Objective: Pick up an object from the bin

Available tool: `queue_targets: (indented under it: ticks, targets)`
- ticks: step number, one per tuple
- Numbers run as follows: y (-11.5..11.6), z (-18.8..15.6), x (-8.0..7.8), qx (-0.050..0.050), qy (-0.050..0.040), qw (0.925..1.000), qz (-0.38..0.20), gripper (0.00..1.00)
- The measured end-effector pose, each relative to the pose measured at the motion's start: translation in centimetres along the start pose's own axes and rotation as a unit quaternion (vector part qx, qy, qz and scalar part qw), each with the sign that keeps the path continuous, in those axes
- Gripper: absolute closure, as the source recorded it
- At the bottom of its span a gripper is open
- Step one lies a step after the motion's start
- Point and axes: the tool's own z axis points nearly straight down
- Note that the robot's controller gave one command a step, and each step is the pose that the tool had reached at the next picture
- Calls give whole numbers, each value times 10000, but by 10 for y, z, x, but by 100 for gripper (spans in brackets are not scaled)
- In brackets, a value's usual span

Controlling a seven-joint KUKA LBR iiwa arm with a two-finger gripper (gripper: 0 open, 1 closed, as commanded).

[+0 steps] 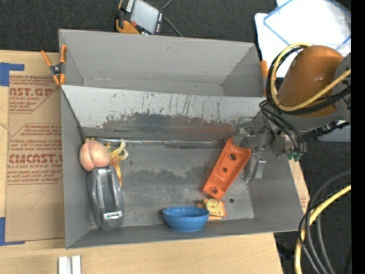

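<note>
My claw (255,165) hangs low over the right side of the grey bin (171,67), close to the floor where it meets the right wall. Cables and metal fittings crowd the claw's tip, so I cannot tell whether it is spread or pressed together, and I see nothing gripped in it.

The thing nearest to me is an orange block (227,168), long and flat with two round holes in its face. It lies on the bin floor on a slant, its upper end pointing up and to the right toward my claw and its lower end down and to the left. That upper end sits just beside the claw's left side; whether the two touch I cannot say.

Below the block's lower end, near the front wall, lies a small yellow piece (215,209), and touching it on the left is a blue bowl (185,218), mouth up.

The rest lies well apart from me on the left side of the bin. A pink ball (93,154) rests against the left wall with a yellow strip (117,153) curling at its right, and just below them lies a grey metal object (106,196), long and rounded, running toward the front left corner.
</note>
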Motion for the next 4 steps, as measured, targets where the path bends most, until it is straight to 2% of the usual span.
queue_targets:
  ticks: [1, 2, 3, 4]
  targets:
    - [0, -4, -2, 6, -39, 10000, -8, 0]
    - [-4, 94, -35, 22, -59, 9689, -2473, 0]
    - [0, 118, -31, 10, -52, 9800, -1989, 0]
    - [22, 89, -13, 6, -40, 8847, -4661, 0]
